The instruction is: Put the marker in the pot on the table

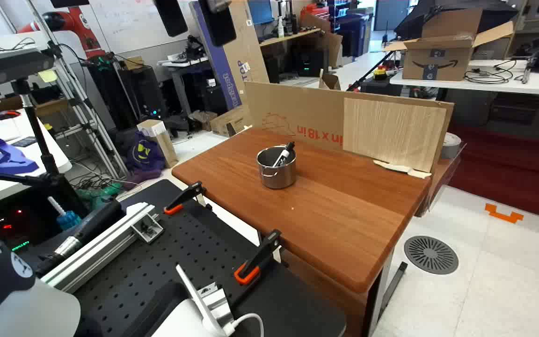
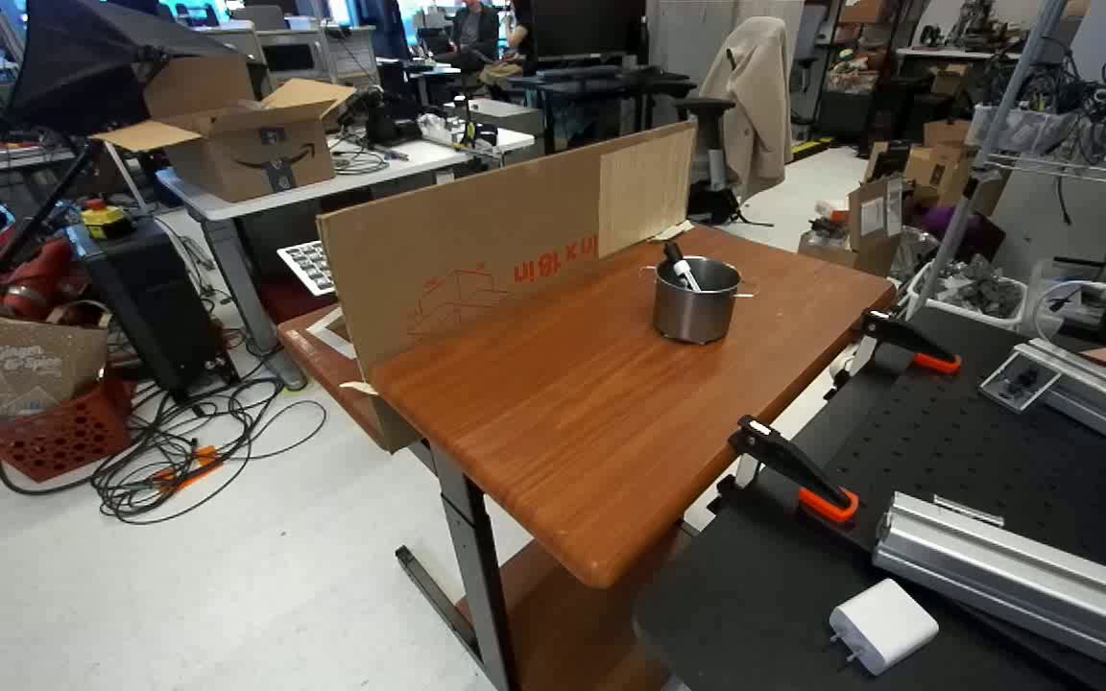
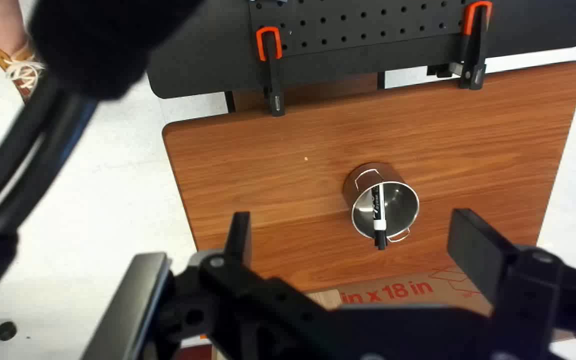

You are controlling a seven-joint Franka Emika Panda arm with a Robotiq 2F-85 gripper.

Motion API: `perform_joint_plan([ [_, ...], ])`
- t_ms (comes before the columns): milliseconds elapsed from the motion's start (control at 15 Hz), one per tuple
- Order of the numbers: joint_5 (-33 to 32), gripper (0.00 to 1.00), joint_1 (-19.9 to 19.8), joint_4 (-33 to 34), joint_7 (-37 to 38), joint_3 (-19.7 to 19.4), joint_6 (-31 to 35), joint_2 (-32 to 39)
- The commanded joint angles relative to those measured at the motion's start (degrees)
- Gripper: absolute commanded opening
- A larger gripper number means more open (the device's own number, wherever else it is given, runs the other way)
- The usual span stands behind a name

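Note:
The silver pot [image 1: 276, 179] stands upright on the reddish-brown table [image 1: 344, 213] and also shows in an exterior view [image 2: 693, 317] and the wrist view [image 3: 352, 186]. The black-and-white marker [image 1: 282, 157] leans inside the pot, its black cap sticking out over the rim; it also shows in an exterior view [image 2: 682, 266] and the wrist view [image 3: 379, 210]. My gripper [image 3: 351, 220] is open and empty, well above the pot, with the pot between its fingers in the wrist view. Its fingers [image 1: 197, 40] hang at the top of an exterior view. The marker's lower end is hidden.
A cardboard panel [image 1: 307, 112] stands along the table's far edge. Orange-and-black clamps [image 1: 258, 260] [image 2: 793, 470] grip the near edge beside the black perforated workbench [image 1: 194, 252]. A metal rail [image 1: 101, 245] and a white charger [image 2: 884, 624] lie on the bench.

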Motion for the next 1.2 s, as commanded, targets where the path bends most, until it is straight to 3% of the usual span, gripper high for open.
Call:
perform_joint_plan([
  [0, 0.2, 1.00, -0.2, 0.2, -0.1, 0.2, -0.1, 0.1],
  [667, 0.5, 1.00, 0.0, 0.4, 0.2, 0.4, 0.3, 0.7],
  [1133, 4.4, 1.00, 5.3, -0.3, 3.6, 4.1, 10.8, 7.2],
])
